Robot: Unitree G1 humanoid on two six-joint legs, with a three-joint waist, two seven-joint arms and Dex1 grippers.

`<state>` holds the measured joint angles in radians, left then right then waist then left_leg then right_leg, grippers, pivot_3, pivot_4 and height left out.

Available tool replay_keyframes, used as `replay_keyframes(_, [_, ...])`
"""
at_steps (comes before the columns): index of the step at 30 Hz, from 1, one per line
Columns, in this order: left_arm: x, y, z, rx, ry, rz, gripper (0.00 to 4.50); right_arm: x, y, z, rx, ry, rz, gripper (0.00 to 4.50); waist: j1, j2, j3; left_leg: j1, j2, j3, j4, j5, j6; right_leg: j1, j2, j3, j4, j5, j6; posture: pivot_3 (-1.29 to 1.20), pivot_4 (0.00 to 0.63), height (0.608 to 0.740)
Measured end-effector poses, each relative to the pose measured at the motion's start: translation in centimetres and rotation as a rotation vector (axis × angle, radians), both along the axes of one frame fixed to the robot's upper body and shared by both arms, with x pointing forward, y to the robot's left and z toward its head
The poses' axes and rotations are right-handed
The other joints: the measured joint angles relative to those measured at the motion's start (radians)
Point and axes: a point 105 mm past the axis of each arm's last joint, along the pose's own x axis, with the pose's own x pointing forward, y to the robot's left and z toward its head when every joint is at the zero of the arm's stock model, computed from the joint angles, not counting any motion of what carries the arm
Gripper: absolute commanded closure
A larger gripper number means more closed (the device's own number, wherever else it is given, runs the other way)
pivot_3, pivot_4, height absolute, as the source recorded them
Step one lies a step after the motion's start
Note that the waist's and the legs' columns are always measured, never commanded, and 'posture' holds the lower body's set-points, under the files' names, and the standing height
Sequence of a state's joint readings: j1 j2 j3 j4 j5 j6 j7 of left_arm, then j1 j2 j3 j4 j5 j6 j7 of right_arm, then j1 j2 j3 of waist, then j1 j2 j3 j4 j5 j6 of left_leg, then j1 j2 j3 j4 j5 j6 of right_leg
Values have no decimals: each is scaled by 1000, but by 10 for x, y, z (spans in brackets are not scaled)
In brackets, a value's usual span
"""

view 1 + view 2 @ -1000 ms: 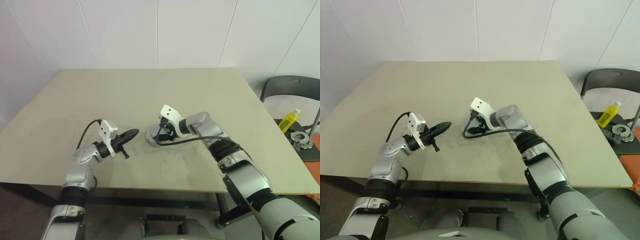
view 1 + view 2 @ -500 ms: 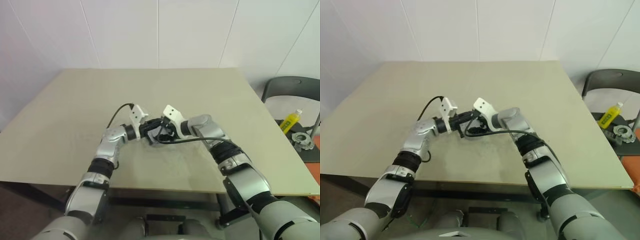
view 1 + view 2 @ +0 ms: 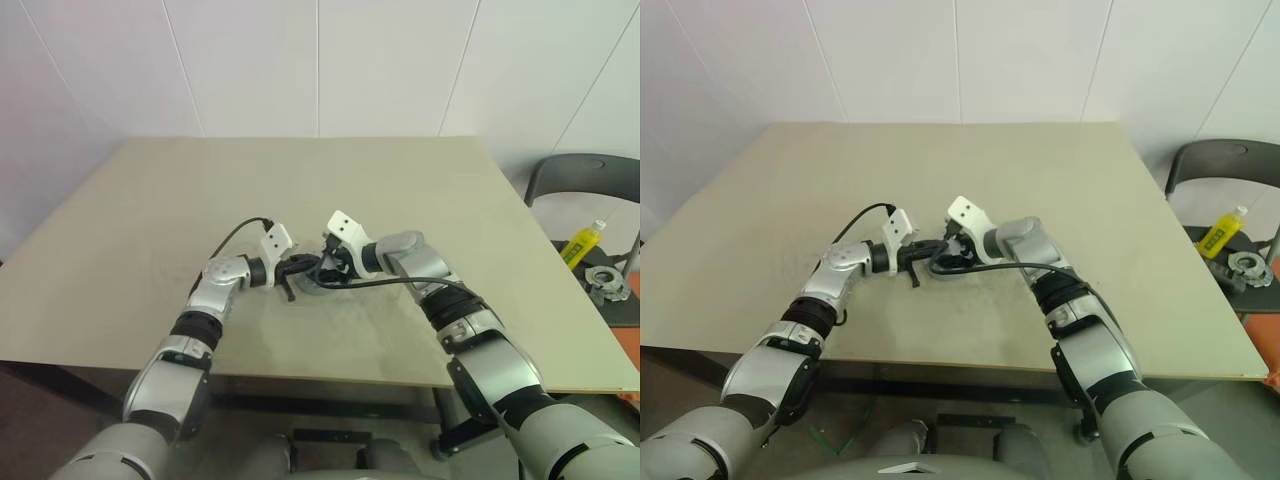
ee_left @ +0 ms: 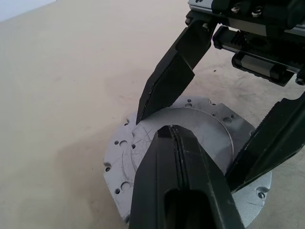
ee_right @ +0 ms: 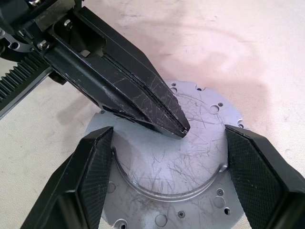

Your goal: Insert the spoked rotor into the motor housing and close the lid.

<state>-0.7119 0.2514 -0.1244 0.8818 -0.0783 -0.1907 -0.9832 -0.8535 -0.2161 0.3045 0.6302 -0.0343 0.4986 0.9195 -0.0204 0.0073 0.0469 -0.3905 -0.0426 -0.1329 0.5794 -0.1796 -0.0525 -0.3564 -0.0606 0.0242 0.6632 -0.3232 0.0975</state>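
A beige surface (image 3: 150, 230) fills the middle of the scene, backed by a white panelled wall (image 3: 250, 60) with thin grey seams. At the centre lies a silver-grey lid (image 5: 190, 157), its face crossed with fine pale scratches and dotted with small dark holes around the edge. Both end effectors have black fingers, the left (image 4: 183, 191) smooth and scuffed, the right (image 5: 167, 176) with a fine cross-hatched texture on its pads (image 5: 95, 167). Far right stands a dark grey chair (image 3: 580, 175) and a yellow bottle (image 3: 577, 243) with a white cap.
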Motion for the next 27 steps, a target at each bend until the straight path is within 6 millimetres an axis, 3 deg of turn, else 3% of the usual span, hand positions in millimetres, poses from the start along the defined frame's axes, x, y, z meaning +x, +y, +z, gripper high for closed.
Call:
replay_keyframes(2, [-1,0,0,-1,0,-1,4500,0,0,0,-1,-3,2,15,0,0,0,0,0,-1,0,0,0,0,0,0,0,0,0,0,0,740])
replay_keyframes(16, [-6,-1,-2,-17,6,-16,4500,-4,-6,7,128,127,-23,15,2,0,0,-1,0,-1,0,0,0,0,0,0,0,0,0,0,0,740])
replay_keyframes(27, [-8,-2,-3,-18,19,-19,4500,-2,-26,11,122,137,-34,15,2,0,0,-1,0,0,0,0,0,0,0,0,0,0,0,0,0,740])
